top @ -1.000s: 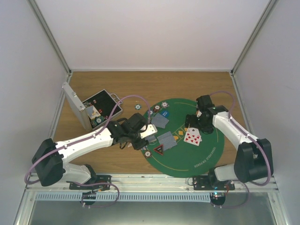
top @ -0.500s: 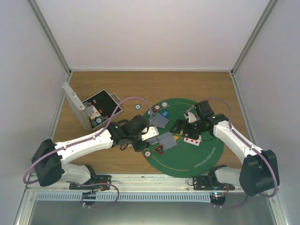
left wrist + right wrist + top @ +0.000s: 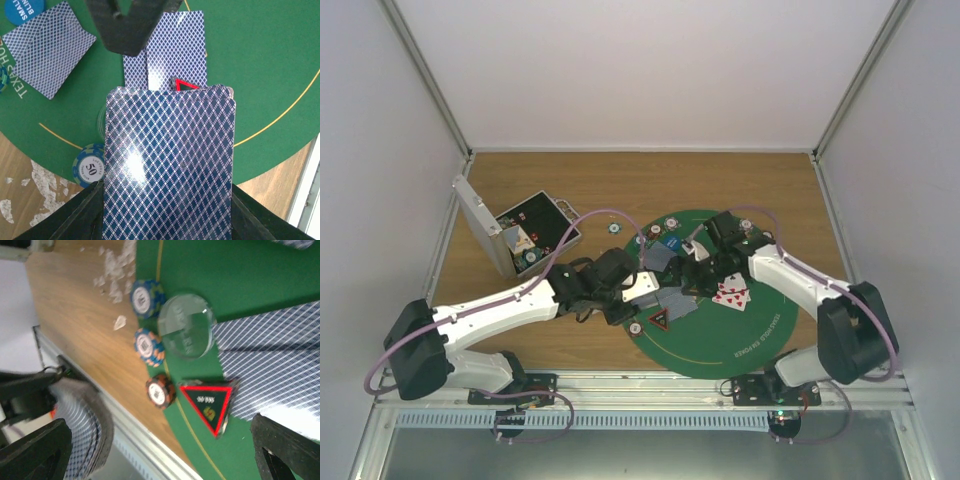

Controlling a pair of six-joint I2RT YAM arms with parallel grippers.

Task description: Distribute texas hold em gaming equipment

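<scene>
My left gripper (image 3: 642, 288) is shut on a deck of blue-backed playing cards (image 3: 167, 165), held over the near-left edge of the green mat (image 3: 760, 330). My right gripper (image 3: 695, 258) hangs open just right of the deck, nothing between its fingers (image 3: 287, 452). Under it lie a red-triangle token (image 3: 207, 402), a clear puck (image 3: 187, 332) and three chips (image 3: 148, 346). Two face-down card pairs (image 3: 663, 258) (image 3: 675, 300) lie on the mat, with face-up red cards (image 3: 731, 292) to the right. A blue marker (image 3: 24, 9) and a 50 chip (image 3: 90, 167) show in the left wrist view.
An open silver case (image 3: 515, 232) with chips inside stands at the back left on the wooden table. A lone chip (image 3: 613, 227) lies between case and mat. More chips (image 3: 671, 223) sit at the mat's far edge. White walls enclose the table.
The right gripper has swung left across the mat, from above the face-up red cards to beside the deck. The left gripper has kept the deck almost still.
</scene>
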